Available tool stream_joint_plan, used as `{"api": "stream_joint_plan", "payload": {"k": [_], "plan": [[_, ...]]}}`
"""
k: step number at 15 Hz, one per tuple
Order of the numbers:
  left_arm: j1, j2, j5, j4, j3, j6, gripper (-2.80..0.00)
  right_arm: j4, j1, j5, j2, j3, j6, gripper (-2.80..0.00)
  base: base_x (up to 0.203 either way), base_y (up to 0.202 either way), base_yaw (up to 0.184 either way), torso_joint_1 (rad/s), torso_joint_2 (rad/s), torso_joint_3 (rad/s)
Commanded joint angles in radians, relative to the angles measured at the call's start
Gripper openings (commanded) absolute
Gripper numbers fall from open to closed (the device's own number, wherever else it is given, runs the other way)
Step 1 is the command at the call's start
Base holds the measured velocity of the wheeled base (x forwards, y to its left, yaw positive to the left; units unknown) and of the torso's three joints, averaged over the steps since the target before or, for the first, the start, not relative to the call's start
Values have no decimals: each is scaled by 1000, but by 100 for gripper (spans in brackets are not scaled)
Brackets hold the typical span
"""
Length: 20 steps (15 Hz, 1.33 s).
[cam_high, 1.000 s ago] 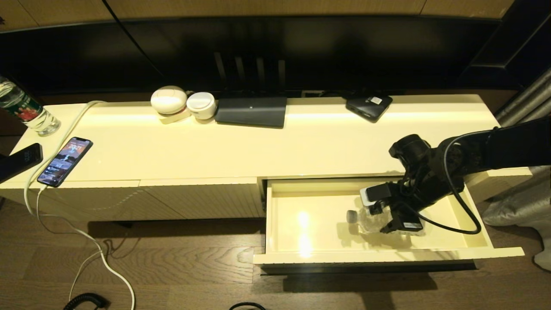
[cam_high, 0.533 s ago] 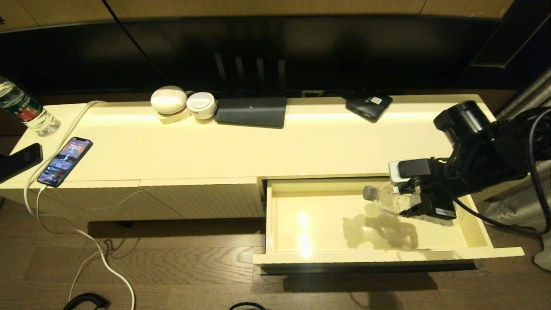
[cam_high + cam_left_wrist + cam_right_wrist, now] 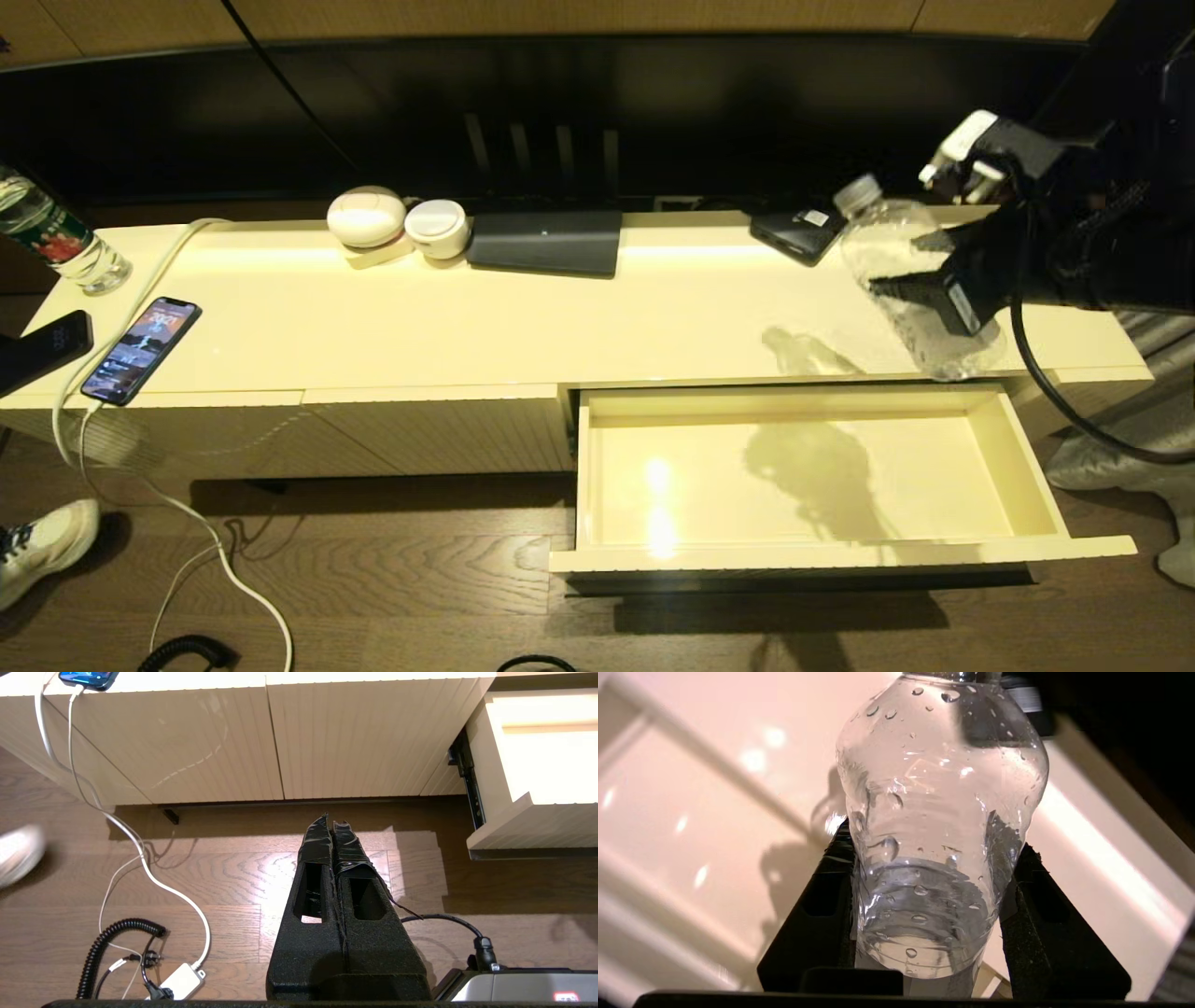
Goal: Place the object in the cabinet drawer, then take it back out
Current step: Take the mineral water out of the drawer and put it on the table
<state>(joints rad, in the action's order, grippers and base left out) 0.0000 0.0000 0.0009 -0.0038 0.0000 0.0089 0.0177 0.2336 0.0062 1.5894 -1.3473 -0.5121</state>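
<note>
Right tool (image 3: 920, 280) is clamped on the water bottle (image 3: 901, 280), jaws across the lower body, one finger (image 3: 810, 914) on each side in the right wrist view. Bottle hangs in the air over the right end of the worktop (image 3: 523, 317), above and behind the open cabinet drawer (image 3: 1013, 467), tilted with its cap (image 3: 857, 194) up and toward the robot's left. Drawer is pulled right out, nothing in it that I can see, only shadow and glare on the glossy floor. Handling, my read: thin clear plastic, only a little water at the base, so light and easy to crush; walls will flex under squeeze, and droplets on the inside hint at a slick, smooth skin. Ribbed lower body is the stiffest place to hold and that is where the jaws sit, so grip looks sound. I would avoid the bulged shoulder, it would slip upward. Water is low, so slosh should be minor. Left tool (image 3: 332, 826) is parked well above the floor in front of the cabinet, fingers pressed together, holding nothing.
</note>
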Motion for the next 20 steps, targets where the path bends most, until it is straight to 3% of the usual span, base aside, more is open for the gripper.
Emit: {"api": "stream_joint_plan", "payload": {"k": [1,2,4,10,15,18,20], "plan": [[0,0,-1,-1,2,0,-280,-198,4,-192,27,18,274,-280,0,0,0,0,0,0],[0,0,1,-1,2,0,-280,-258,6,-262,52,41,357,-280,0,0,0,0,0,0],[0,0,0,-1,2,0,-280,-444,28,-336,107,82,437,-280,0,0,0,0,0,0],[0,0,1,-1,2,0,-280,-1115,84,-565,381,93,465,-280,0,0,0,0,0,0],[0,0,1,-1,3,0,-280,-1507,72,-593,563,102,430,-280,0,0,0,0,0,0],[0,0,-1,-1,2,0,-280,-1547,63,-589,619,95,356,-280,0,0,0,0,0,0],[0,0,1,-1,2,0,-280,-1548,62,-561,629,96,350,-280,0,0,0,0,0,0]]}}
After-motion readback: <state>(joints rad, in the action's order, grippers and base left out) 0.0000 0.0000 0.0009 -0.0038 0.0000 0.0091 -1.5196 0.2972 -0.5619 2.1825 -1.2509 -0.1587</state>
